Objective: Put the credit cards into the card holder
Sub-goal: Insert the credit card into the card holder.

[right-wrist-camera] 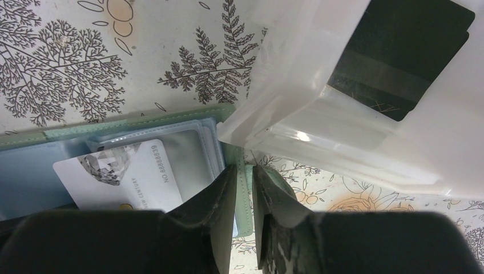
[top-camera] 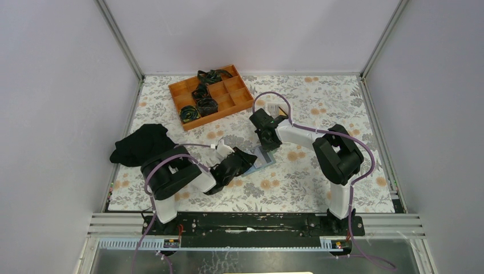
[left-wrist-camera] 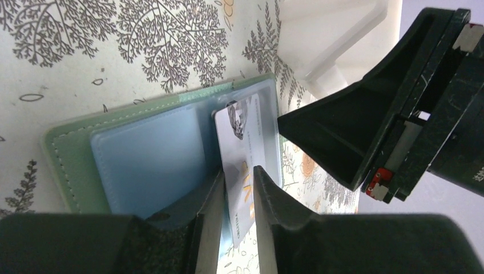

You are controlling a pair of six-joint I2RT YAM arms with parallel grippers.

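Card holder: lies open and flat near the middle of the bench; sage-green cover with pale stitching, clear bluish sleeves inside.

White card: rests on the sleeves, upper part showing, lower part hidden behind the jaws; facet-cut diamond graphic at one corner; print reads "NO 88888…" (last digits unclear) and "CENTURY"; gold marks lower down, not legible.

Left gripper: comes in from 8 o'clock of the holder; jaws parted a little, the white card's near end in the gap between them; cannot tell whether either jaw touches it.

Right gripper: comes in from 1 o'clock; jaws closed on the holder's green cover edge, which runs through the narrow gap.

Tray: translucent white, just beside the holder at 1 o'clock; its corner overlaps the cover's corner in the right wrist view.

Black card: lies in the tray; grey band across it; faint gold scrawl near one edge, unreadable.

Orange box: compartmented, at 11 o'clock of the holder, well apart.

Black cloth: crumpled, at 9 o'clock, by the left arm.
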